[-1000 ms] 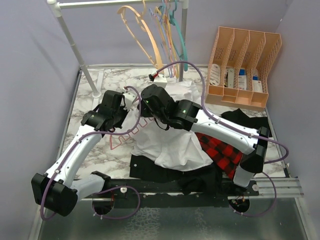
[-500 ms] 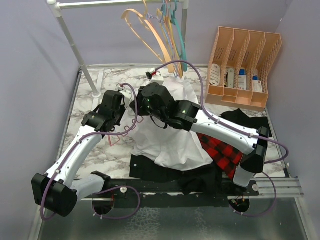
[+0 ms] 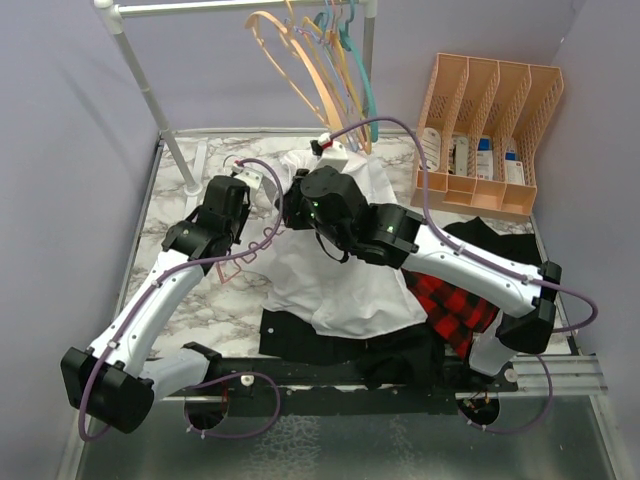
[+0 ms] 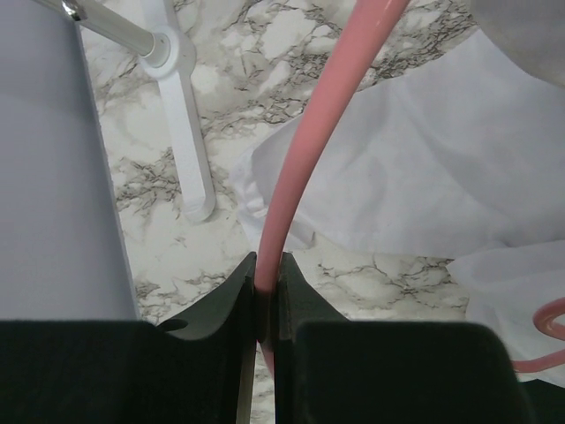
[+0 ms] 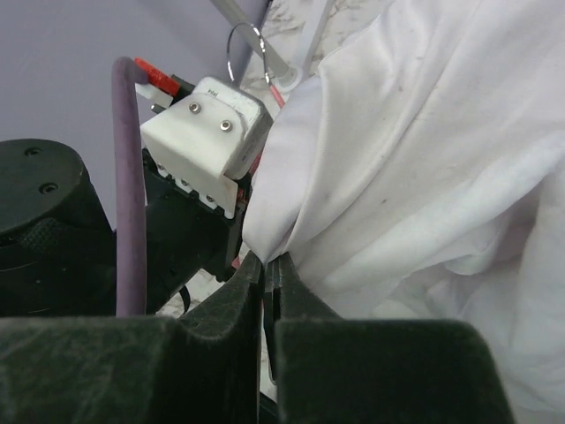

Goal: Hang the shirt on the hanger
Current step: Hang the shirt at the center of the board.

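A: While the left gripper (image 4: 267, 274) hangs over the white-and-grey marble table (image 4: 371, 274), its 2 fingers pinch the rod of the thin pink wavy-armed hanger (image 4: 305, 150).
B: And the right gripper (image 5: 265, 269)?
A: Fingers pressed together on a fold of the large white thin-fabric button-up shirt (image 5: 424, 159), held up just beside the left wrist.
B: Shirt overall?
A: Mid-table. Lower part drapes over a black garment (image 3: 300, 335) and touches a red-and-black plaid shirt (image 3: 450, 305). Hanger's wavy arm shows at its left edge.
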You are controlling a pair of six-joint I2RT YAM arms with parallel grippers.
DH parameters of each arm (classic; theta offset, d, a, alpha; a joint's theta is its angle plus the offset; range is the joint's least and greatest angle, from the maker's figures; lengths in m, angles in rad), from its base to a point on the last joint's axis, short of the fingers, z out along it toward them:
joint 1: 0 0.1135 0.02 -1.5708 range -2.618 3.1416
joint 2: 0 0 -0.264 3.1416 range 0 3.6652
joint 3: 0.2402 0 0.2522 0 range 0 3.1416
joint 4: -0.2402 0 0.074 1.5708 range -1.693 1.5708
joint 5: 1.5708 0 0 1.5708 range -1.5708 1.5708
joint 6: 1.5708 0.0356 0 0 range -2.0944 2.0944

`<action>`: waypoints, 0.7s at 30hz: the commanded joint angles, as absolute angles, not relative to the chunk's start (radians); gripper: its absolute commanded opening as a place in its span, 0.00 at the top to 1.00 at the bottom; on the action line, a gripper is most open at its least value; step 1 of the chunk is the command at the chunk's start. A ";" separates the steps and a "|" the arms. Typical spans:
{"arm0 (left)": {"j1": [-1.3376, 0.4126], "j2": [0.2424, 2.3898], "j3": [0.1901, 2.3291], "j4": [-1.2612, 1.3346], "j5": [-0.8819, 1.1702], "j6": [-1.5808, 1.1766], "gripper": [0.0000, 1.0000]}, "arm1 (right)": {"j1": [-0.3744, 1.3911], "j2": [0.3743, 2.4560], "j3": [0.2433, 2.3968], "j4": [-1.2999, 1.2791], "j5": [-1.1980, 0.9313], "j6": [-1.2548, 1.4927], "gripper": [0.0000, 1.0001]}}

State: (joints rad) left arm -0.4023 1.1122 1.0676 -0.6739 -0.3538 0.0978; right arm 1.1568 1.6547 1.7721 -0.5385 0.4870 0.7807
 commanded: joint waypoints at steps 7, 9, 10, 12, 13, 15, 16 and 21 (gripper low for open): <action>-0.403 1.064 1.052 -0.542 -0.489 0.024 1.00 | 1.175 1.639 1.756 -0.533 0.327 0.758 0.99; -0.403 1.071 1.076 -0.544 -0.482 0.016 1.00 | 1.174 1.649 1.758 -0.520 0.295 0.748 0.99; -0.403 1.075 1.089 -0.548 -0.482 0.022 1.00 | 1.175 1.652 1.766 -0.520 0.293 0.733 0.99; -0.404 1.076 1.115 -0.555 -0.504 0.052 1.00 | 1.174 1.654 1.796 -0.553 0.341 0.708 0.99; -0.403 1.072 1.121 -0.555 -0.512 0.077 1.00 | 1.174 1.649 1.809 -0.570 0.380 0.693 0.99; -0.403 1.061 1.122 -0.553 -0.529 0.124 1.00 | 1.174 1.637 1.828 -0.604 0.453 0.665 0.99; -0.403 1.057 1.122 -0.552 -0.541 0.141 1.00 | 1.175 1.631 1.834 -0.616 0.481 0.654 0.99; -0.403 1.046 1.118 -0.550 -0.546 0.191 1.00 | 1.175 1.623 1.839 -0.650 0.549 0.633 0.99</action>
State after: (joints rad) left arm -0.4061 1.0725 1.0771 -0.6262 -0.4885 0.1741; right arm 1.1587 1.6485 1.8122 -0.6014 0.4805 0.6716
